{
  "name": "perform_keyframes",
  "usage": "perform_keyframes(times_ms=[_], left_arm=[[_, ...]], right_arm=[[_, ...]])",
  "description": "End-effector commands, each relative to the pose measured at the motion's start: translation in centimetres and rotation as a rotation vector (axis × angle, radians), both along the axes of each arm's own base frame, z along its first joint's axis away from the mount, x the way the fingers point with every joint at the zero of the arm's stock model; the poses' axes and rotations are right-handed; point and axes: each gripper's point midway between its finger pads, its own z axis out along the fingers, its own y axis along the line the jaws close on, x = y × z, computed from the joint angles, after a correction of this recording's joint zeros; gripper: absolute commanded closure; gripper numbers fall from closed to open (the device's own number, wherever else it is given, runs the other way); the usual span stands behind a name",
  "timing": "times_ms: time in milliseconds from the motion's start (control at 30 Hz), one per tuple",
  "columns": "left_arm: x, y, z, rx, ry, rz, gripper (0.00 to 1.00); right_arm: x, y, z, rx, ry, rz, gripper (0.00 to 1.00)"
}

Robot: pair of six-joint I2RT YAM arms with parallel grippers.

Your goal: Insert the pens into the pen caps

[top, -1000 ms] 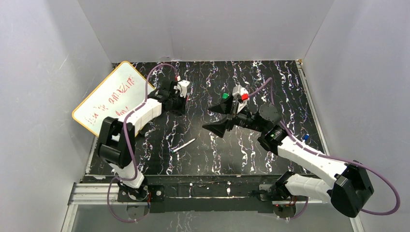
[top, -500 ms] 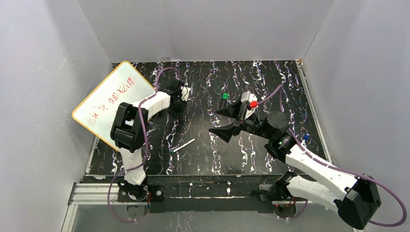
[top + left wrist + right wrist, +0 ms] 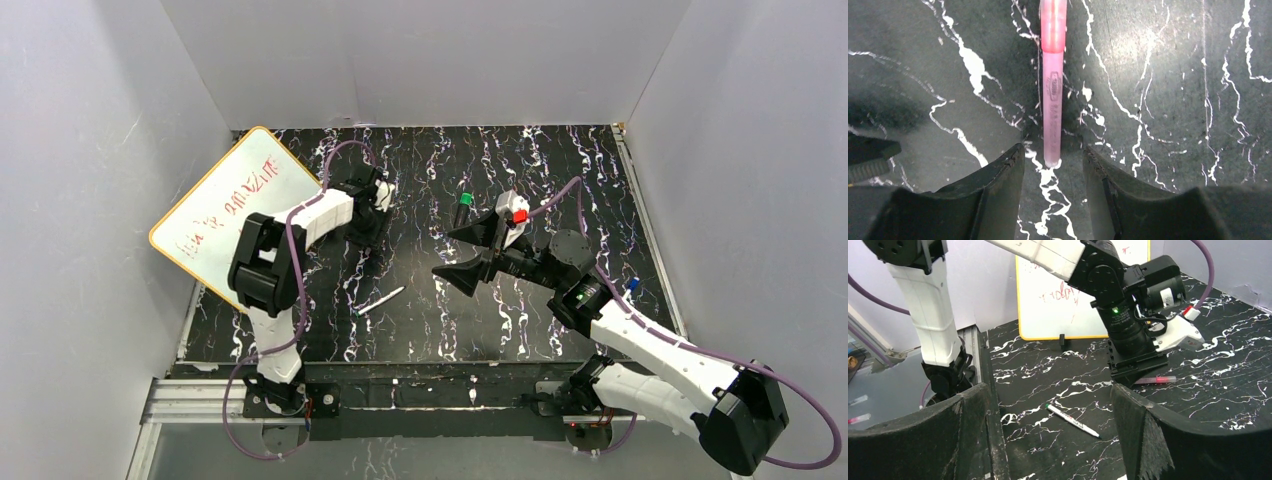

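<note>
The slim magenta pen (image 3: pixel 1052 100) lies flat on the black marble table, with a brighter pink section at its far end. My left gripper (image 3: pixel 1053 159) is open and low over it, and the pen's near end sits between the fingertips without touching them. In the top view the left gripper (image 3: pixel 358 238) hides this pen. The pen also shows in the right wrist view (image 3: pixel 1155 380). The white-grey pen (image 3: pixel 380 300) lies left of centre and shows in the right wrist view (image 3: pixel 1073 420). A black marker with a green end (image 3: pixel 463 205) lies behind my right gripper (image 3: pixel 462 251), which is open, empty and raised. No loose magenta or pale pink cap shows.
The yellow-rimmed whiteboard (image 3: pixel 235 195) leans at the back left, close to the left arm. A small blue object (image 3: pixel 632 284) sits near the table's right edge. White walls enclose the table on three sides.
The left arm's elbow swung in towards the table and its wrist settled low over the magenta pen. The right gripper drew slightly right. Little has moved in the last half second.
</note>
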Motion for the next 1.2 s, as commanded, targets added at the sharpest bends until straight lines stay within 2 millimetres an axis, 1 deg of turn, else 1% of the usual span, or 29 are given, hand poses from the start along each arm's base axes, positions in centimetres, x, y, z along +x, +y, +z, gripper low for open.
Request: perform_keyframes(times_ms=[0,33,67,100,167,200,267,367,433,500,633,733,867,1000,1167], left_arm=[[-0.4,-0.5,6.2,-0.049,-0.147,-0.022,0.55],[-0.6,-0.9,7.6,-0.075,-0.188,-0.034,0.53],[-1.1,-1.5,8.9,-0.119,-0.215,-0.056,0.52],[-1.9,-2.2,10.5,-0.167,-0.251,-0.081,0.51],[-3.8,-2.8,11.4,-0.213,-0.255,-0.121,0.49],[-5.0,-3.1,11.4,-0.234,-0.237,-0.139,0.48],[-7.9,-4.0,10.7,-0.279,-0.151,-0.189,0.48],[-11.9,-3.9,8.4,-0.239,-0.004,-0.25,0.49],[-13.1,-3.4,6.9,-0.18,0.041,-0.272,0.5],[-13.2,-3.1,6.0,-0.131,0.047,-0.281,0.5],[-12.8,-2.9,5.1,-0.074,0.051,-0.286,0.54],[-13.0,-1.8,4.5,-0.002,0.052,-0.274,0.54],[-13.8,-1.2,3.4,0.035,0.074,-0.268,0.54],[-14.8,-1.3,2.2,0.055,0.115,-0.278,0.55],[-15.6,-1.5,1.6,0.041,0.145,-0.282,0.56]], right_arm=[[0.5,-0.5,0.5,0.017,-0.031,-0.035,0.01],[0.6,-0.5,0.4,0.015,-0.03,-0.04,0.01],[0.6,-0.5,0.3,0.012,-0.029,-0.041,0.01],[0.7,-0.5,0.2,0.01,-0.029,-0.043,0.01],[0.7,-0.4,0.0,0.005,-0.028,-0.041,0.01],[0.7,-0.5,-0.1,0.004,-0.028,-0.042,0.01],[0.7,-0.4,-0.1,-0.001,-0.031,-0.036,0.01],[0.6,-0.3,0.0,-0.007,-0.031,-0.022,0.01],[0.3,-0.3,0.2,-0.005,-0.035,-0.01,0.01],[0.2,-0.2,0.4,-0.005,-0.037,-0.003,0.01],[0.2,-0.3,0.5,-0.006,-0.036,-0.003,0.01],[0.1,-0.4,0.6,-0.004,-0.034,-0.007,0.01],[0.0,-0.5,0.7,0.0,-0.034,-0.005,0.01],[0.0,-0.6,0.8,-0.003,-0.038,-0.007,0.01],[0.0,-0.7,0.7,-0.011,-0.04,-0.014,0.01]])
